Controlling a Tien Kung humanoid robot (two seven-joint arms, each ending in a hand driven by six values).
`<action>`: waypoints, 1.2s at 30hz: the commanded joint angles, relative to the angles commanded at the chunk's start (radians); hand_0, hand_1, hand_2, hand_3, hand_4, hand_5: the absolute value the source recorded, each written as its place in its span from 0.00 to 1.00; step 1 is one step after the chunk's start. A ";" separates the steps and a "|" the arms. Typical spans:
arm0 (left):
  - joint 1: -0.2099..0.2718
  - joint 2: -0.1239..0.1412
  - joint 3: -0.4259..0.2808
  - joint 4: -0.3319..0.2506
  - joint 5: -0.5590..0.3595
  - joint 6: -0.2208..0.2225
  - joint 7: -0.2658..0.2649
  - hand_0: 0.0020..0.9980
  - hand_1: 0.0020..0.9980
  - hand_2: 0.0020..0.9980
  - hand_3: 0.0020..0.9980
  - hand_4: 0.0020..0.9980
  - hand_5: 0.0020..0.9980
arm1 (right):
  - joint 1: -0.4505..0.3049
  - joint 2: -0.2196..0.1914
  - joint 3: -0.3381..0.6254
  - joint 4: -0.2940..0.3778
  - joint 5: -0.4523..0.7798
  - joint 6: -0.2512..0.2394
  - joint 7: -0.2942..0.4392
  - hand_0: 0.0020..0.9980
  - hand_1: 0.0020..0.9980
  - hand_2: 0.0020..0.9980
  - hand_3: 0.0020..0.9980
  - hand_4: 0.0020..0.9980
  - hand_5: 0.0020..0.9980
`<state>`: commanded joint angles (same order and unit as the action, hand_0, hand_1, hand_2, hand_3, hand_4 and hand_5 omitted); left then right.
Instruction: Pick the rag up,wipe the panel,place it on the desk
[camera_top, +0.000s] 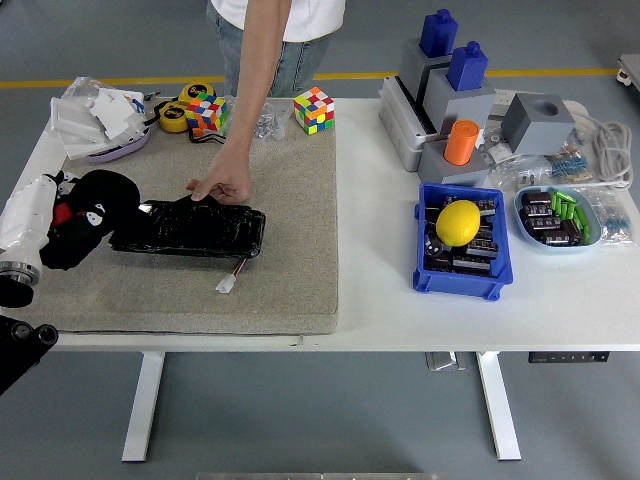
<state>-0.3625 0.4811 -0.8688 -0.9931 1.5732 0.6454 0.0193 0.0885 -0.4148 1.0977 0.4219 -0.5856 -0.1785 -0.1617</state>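
Left hand (62, 215) was clamped on the black rag (92, 215), arm low from the left edge, wrist angled right. The rag touched the left end of the glossy black panel (190, 228), just right of your hand on the grey mat (290, 260). You needed flat pressure and one long stroke rightward. Person's hand (222, 183) pinned the panel's far edge beyond your hand; steer clear. Right hand wasn't in view.

A lab: white table (380, 320), parts bin (462, 272), taped floor.
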 joint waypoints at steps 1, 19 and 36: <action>-0.002 -0.001 0.006 0.002 -0.001 0.000 0.000 0.19 0.12 0.28 0.57 0.50 0.18 | 0.000 0.000 0.001 0.000 0.000 0.000 0.000 0.74 0.65 0.70 0.62 0.99 0.59; -0.066 -0.041 0.134 -0.045 0.006 0.000 0.016 0.20 0.12 0.28 0.57 0.50 0.17 | 0.006 -0.006 -0.004 0.000 0.003 0.004 0.004 0.74 0.65 0.70 0.62 0.99 0.59; -0.124 -0.082 0.273 -0.074 -0.013 0.000 0.009 0.20 0.12 0.29 0.57 0.50 0.17 | 0.011 -0.014 -0.011 0.000 0.007 0.008 0.004 0.74 0.65 0.70 0.62 0.99 0.59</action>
<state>-0.4860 0.3991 -0.5957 -1.0672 1.5601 0.6454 0.0282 0.0996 -0.4286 1.0870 0.4217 -0.5789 -0.1703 -0.1579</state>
